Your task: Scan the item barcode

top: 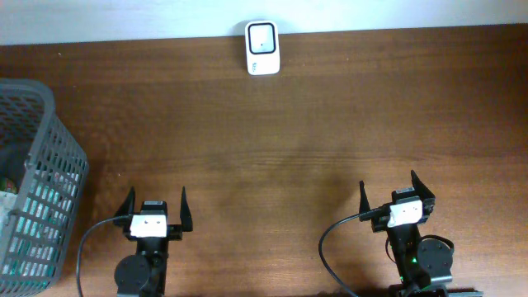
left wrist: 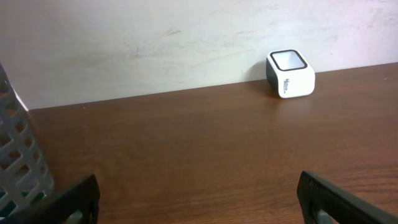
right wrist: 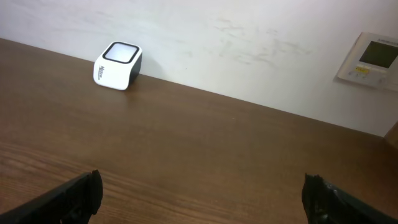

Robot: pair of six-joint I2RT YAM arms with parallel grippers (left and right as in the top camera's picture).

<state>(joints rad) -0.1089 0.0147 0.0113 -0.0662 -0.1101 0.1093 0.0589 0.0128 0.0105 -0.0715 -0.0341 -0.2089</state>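
Across the whole overhead view: one dark brown wooden table [top: 280,124], its far edge against a pale wall.

At the table's left edge: one grey mesh basket [top: 62,177], partly cut off by the frame. Teal-and-white packets [top: 33,223] show through its mesh. Their number and labels cannot be made out, and no barcode is visible. No item lies outside the basket.

Along the near edge, left of centre: left gripper [top: 157,195], fingers pointing toward the far wall. Its jaws stand wide apart with nothing between them, only bare table. It is near the basket but not touching it. A black cable [top: 82,247] loops from its base.

Along the near edge, right of centre: right gripper [top: 388,181], turned slightly off square. Its jaws are likewise spread wide and hold nothing. A second black cable [top: 326,247] curves from its base.

At the far edge, roughly midway between the two arms and well apart from both: one small white scanner [top: 262,48] with a dark-framed window on top, sitting just beside the wall.

On the wall, far right in the right wrist view: one small white control panel [right wrist: 372,60] with a dark display.
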